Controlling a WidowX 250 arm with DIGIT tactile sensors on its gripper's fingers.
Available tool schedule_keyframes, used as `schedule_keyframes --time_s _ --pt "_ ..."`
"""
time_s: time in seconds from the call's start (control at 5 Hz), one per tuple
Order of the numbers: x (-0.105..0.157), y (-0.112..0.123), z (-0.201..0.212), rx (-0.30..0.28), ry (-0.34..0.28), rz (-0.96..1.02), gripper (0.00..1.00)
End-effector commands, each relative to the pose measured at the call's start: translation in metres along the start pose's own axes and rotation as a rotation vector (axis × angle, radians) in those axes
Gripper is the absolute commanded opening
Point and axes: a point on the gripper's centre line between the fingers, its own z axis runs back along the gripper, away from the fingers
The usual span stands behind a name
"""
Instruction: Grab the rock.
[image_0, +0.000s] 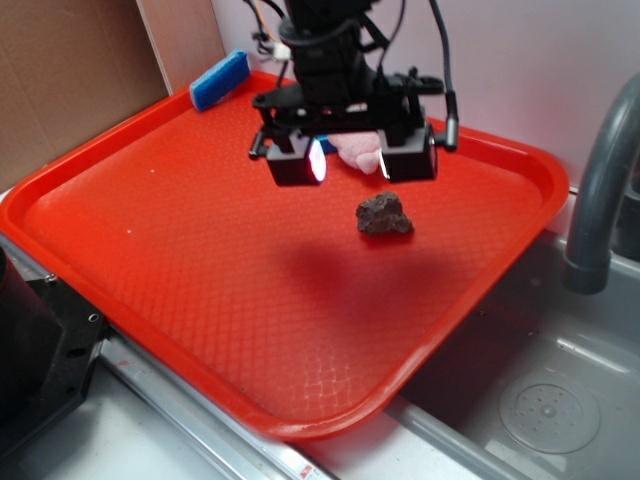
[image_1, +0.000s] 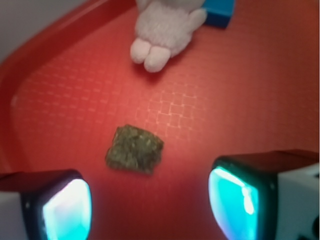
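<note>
Between my fingertips and slightly ahead of them, the rock (image_1: 134, 149) sits on the red tray (image_0: 200, 260), not touched by anything. My gripper (image_0: 352, 160) hangs above the tray with its jaws spread wide and nothing in them; in the wrist view both pads (image_1: 65, 212) glow at the bottom corners, and the stone lies in the gap between them but a little forward, closer to the left pad than to the right one.

I judge the rock to be stiff, rough and fairly dense for its bulk (no give at all, so the pads must do the conforming). Its lumpy, angular faces should offer friction, yet a point contact on a ridge could make it twist or pop out as the jaws close. I would take it across its two flatter flanks, low on the body near the tray, after nudging forward so it sits centred.

Farther ahead of the hand lies the pink plush bunny (image_1: 165, 30), well apart from the stone, soft and easy to snag if I overshoot. Beyond it, near the tray's far rim, rests a blue block (image_1: 220, 12).
</note>
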Motion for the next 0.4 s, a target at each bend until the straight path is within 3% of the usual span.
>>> schedule_keyframes --time_s 0.0,0.2 --pt "0.0189 -0.0275 -0.0439 -0.054 0.005 -0.056 1.00" --pt "0.0169 -0.0283 -0.0449 0.006 -0.017 -0.077 0.00"
